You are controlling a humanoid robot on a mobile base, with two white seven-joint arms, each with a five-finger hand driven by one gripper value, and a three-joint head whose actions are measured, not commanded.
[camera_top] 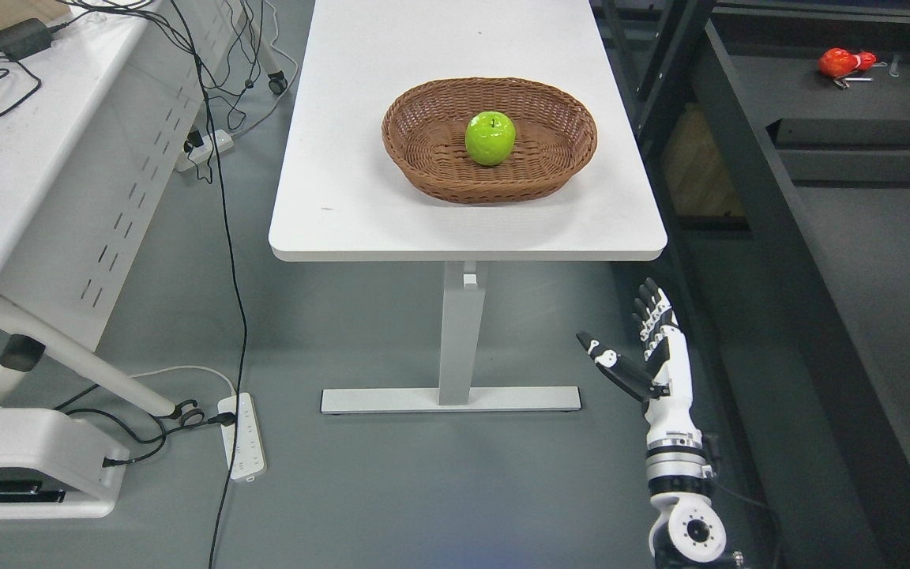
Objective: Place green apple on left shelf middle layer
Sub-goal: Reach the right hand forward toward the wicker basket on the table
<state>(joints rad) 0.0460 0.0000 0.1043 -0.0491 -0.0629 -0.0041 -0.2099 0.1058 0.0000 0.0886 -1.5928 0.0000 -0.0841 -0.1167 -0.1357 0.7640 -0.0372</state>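
One robot hand (pixel 648 348) shows, the right, its arm rising from the bottom edge right of the middle; its fingers are straight and spread with the thumb held out to the side, gripping nothing, low in front of the tabletop's (pixel 360 197) near edge and clear of it; the left arm is out of view. Up on the white tabletop sits a brown wicker basket (pixel 423 154); the green apple (pixel 490 137) rests upright inside it, near the middle. At the far right a dark shelf (pixel 858 118) carries a small red object (pixel 840 62), too small to identify; the shelf's layers are cut off by the frame.
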